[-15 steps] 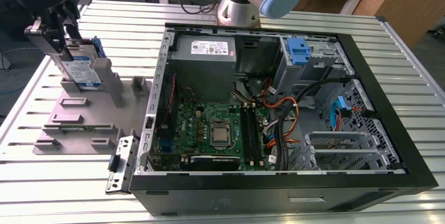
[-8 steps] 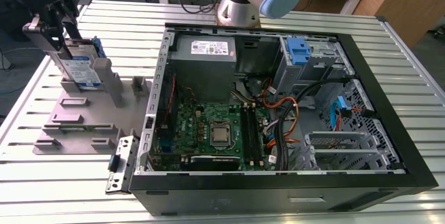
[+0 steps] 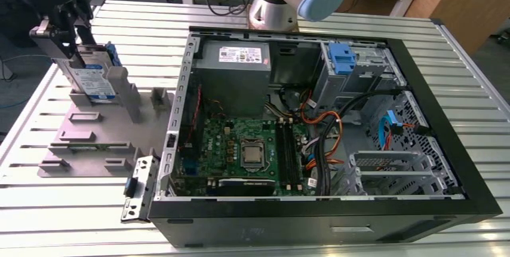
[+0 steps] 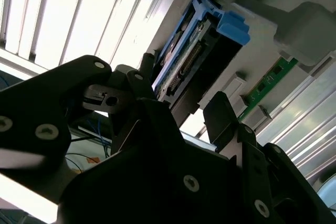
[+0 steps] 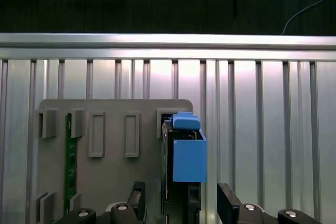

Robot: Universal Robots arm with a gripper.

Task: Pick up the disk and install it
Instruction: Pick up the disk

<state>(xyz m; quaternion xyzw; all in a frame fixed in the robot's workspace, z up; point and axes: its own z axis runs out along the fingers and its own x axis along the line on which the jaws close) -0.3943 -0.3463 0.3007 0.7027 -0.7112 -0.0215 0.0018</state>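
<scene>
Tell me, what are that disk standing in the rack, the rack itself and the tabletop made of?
The disk looks like bare silvery metal with a paper-like label; its blue handle looks like matte moulded plastic. The rack seems matte grey plastic, though painted metal is possible. The tabletop looks like brushed aluminium: pale, ribbed slats catching glare.
</scene>
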